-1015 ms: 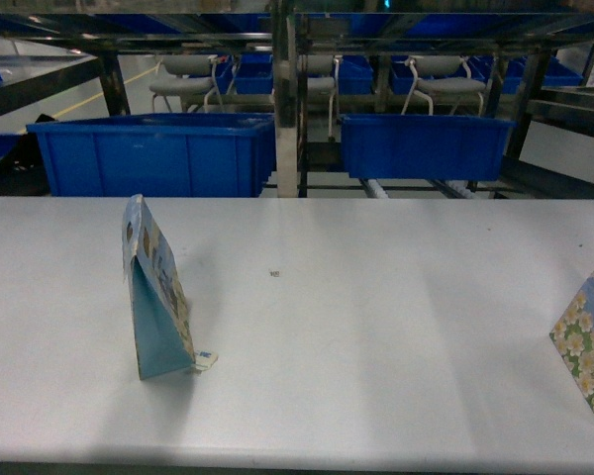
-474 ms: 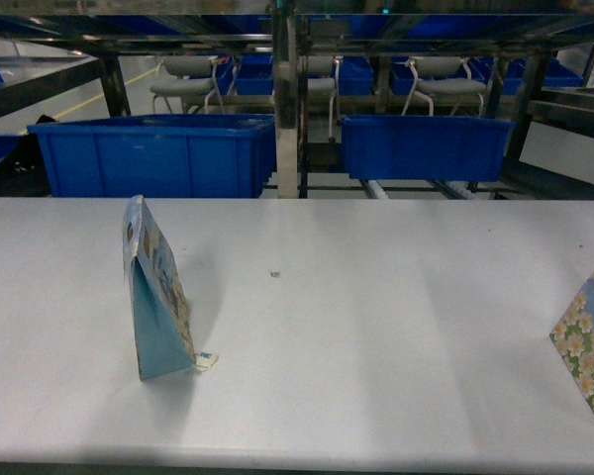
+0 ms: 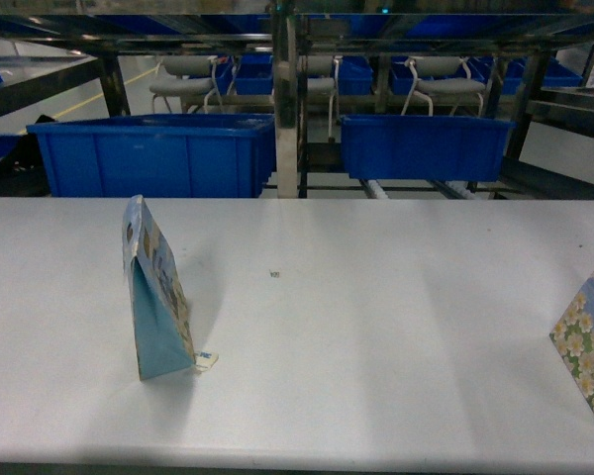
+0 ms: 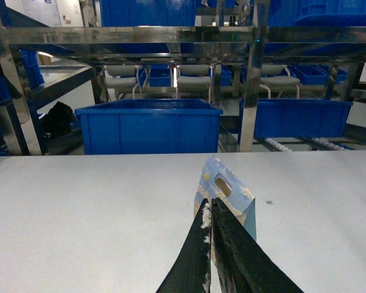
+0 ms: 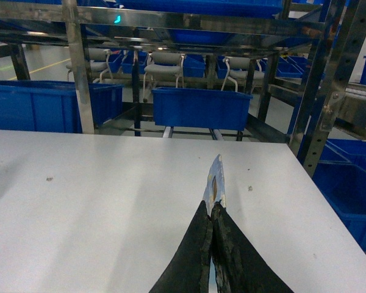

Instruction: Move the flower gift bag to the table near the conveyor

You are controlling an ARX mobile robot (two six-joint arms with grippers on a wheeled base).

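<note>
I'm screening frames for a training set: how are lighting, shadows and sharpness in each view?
Head view: dim, bluish cast, soft broad shadow bands across the table, flower bag cropped at the right edge. Left wrist view: brighter, table near washed out, left gripper dark against its bag. Right wrist view: evenly lit, rack sharp, right gripper a black silhouette.

You see the flower gift bag (image 3: 586, 346), daisy-printed, standing tilted at the white table's (image 3: 376, 327) right edge; the steel-framed conveyor (image 3: 297, 99) stands behind.
</note>
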